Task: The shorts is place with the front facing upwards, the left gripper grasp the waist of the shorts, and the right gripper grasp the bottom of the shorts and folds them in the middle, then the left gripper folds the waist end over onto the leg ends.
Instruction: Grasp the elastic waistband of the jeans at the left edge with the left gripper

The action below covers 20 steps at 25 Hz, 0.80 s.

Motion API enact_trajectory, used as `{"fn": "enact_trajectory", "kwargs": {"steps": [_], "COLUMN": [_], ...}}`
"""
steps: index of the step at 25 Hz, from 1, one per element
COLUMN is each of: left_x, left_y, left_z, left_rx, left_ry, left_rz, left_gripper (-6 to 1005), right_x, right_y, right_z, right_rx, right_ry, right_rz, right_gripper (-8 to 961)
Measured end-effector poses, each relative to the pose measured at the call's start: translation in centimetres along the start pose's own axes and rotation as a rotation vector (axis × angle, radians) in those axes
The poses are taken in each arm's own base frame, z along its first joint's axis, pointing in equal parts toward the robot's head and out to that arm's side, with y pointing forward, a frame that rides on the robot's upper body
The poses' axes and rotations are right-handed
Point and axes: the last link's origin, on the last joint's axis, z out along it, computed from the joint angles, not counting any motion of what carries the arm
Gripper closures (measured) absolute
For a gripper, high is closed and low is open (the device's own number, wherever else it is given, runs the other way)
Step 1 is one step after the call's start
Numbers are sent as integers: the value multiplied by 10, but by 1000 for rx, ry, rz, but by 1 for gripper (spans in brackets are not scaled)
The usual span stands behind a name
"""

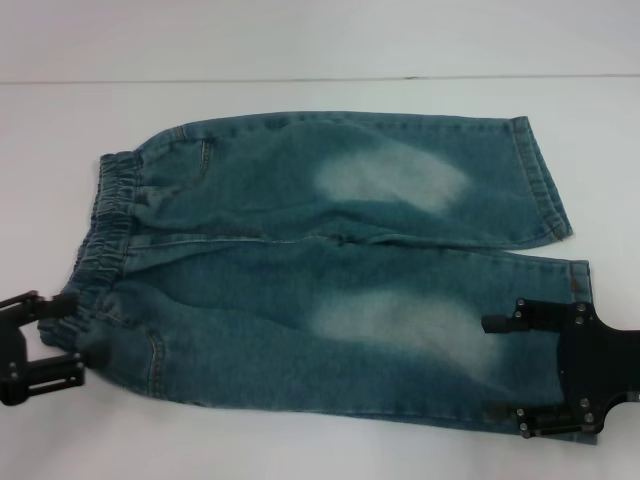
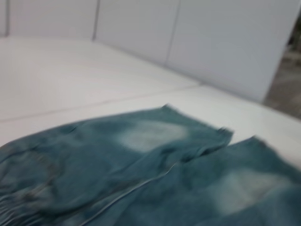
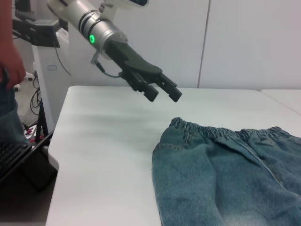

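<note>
The shorts [image 1: 330, 270] lie flat and front up on the white table, two pale faded patches showing. The waist of the shorts [image 1: 105, 225] is the gathered band at the left; the leg ends [image 1: 545, 180] point right. My left gripper [image 1: 78, 338] is open at the near corner of the waist. In the right wrist view the left gripper [image 3: 164, 98] hangs above the table, short of the waistband [image 3: 221, 134]. My right gripper [image 1: 486, 366] is open, its fingers [image 1: 520, 320] spread over the near leg's hem. The left wrist view shows the shorts [image 2: 141, 179] from the waist side.
The white table [image 1: 300, 50] runs on behind the shorts to a pale wall. In the right wrist view the table's edge [image 3: 56, 155] drops off beside a person's arm [image 3: 9, 61] and some equipment on the floor.
</note>
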Motion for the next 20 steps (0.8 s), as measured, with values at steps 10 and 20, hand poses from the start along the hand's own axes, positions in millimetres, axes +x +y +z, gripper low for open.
{"fn": "enact_trajectory", "kwargs": {"steps": [10,20], "left_x": [1,-7], "left_y": [-16,-34], "left_z": [2,18], "left_rx": [124,223], "left_ry": [-148,-239], "left_rz": [29,48], "left_gripper": [175,177], "right_x": [-1,-5], "right_y": [0,1], "right_z": [-1,0], "right_rx": [0,-18], "right_ry": [-2,-17], "right_rz": [-4,-2], "right_gripper": [97,96]}}
